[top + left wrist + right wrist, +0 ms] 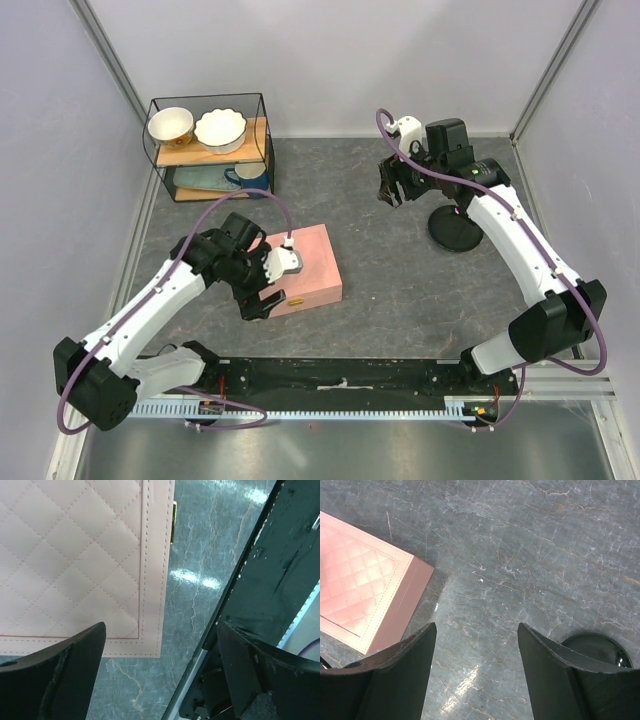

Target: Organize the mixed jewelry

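No mixed jewelry shows in any view. The pink quilted box (312, 258) lies shut left of the table's middle, its gold clasp (174, 522) on the near side. My left gripper (260, 300) hangs open over the box's near corner (75, 555), and only the box's lid and bare table show between its fingers (161, 625). My right gripper (392, 190) is raised at the back right, open and holding nothing (476, 625). It is beside the black round disc stand (455, 232), whose edge shows past the right finger (597, 647). The pink box (355, 590) sits far left in the right wrist view.
A black wire shelf (262, 140) at the back left holds two bowls (171, 125) and a blue mug (247, 177). The black base rail (340, 375) runs along the near edge, close to the left gripper's right finger (270, 555).
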